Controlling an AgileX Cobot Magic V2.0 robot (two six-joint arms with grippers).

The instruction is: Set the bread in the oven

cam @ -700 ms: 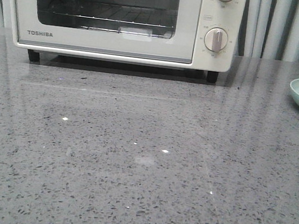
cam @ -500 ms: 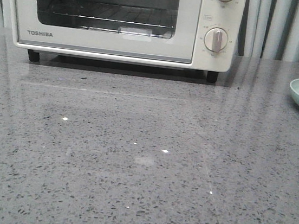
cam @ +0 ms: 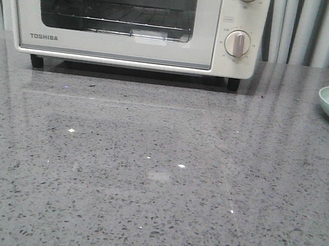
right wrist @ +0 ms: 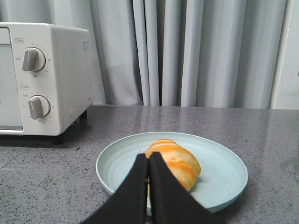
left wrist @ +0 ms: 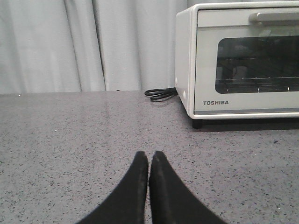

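1. Nothing moved since the earlier front frames; oven (cam: 135, 20), worktop (cam: 158, 176), plate edge unchanged.
2. Left hand (left wrist: 149, 161): fingers pressed together, holding nothing, low over bare worktop.
3. Oven sits ahead of left hand, off to its right side, door closed, handle (left wrist: 273, 17) at top.
4. Right hand (right wrist: 148, 163): fingers pressed together, empty.
5. Bread (right wrist: 174, 163) lies directly ahead of right hand, on pale blue plate (right wrist: 224, 179); oven further out, to its left.
6. Risks, my judgement: door is shut, so bread can't go in until opened; right hand must spread first or it'll shove bread across the plate; shallow plate may slide.
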